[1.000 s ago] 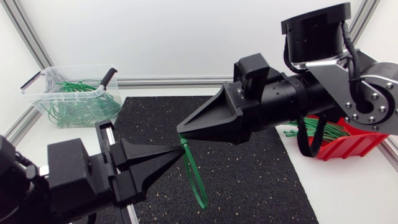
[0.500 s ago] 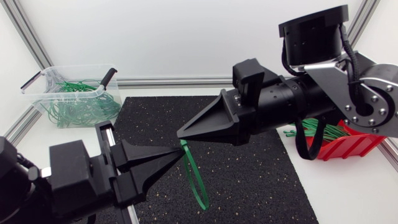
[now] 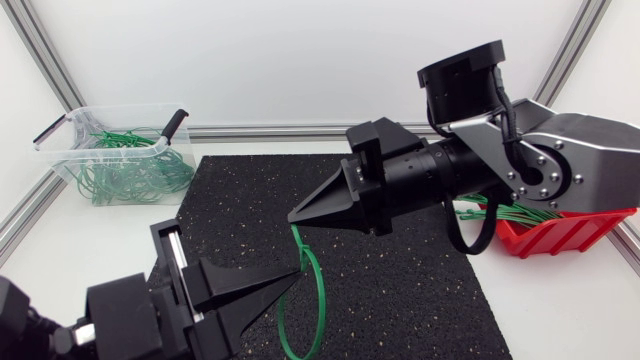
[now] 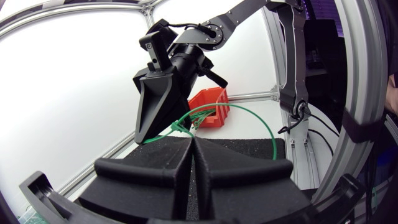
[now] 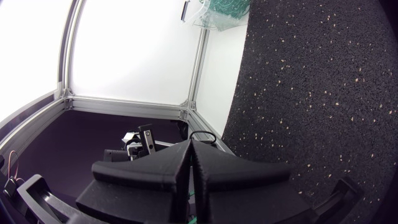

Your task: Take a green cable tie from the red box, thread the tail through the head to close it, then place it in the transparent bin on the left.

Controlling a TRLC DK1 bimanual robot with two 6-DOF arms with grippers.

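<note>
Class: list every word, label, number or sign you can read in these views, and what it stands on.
None: no text is readable. The red plastic box, the transparent plastic bin, the green plastic cable tie, the black speckled mat, the left gripper and the right gripper show no print.

A white tabletop [image 3: 560, 310] carries a black speckled rubber mat [image 3: 400, 285] at its middle, a transparent plastic bin [image 3: 72, 178] in its far left corner and a red plastic box [image 3: 560, 236] at its right edge.
</note>
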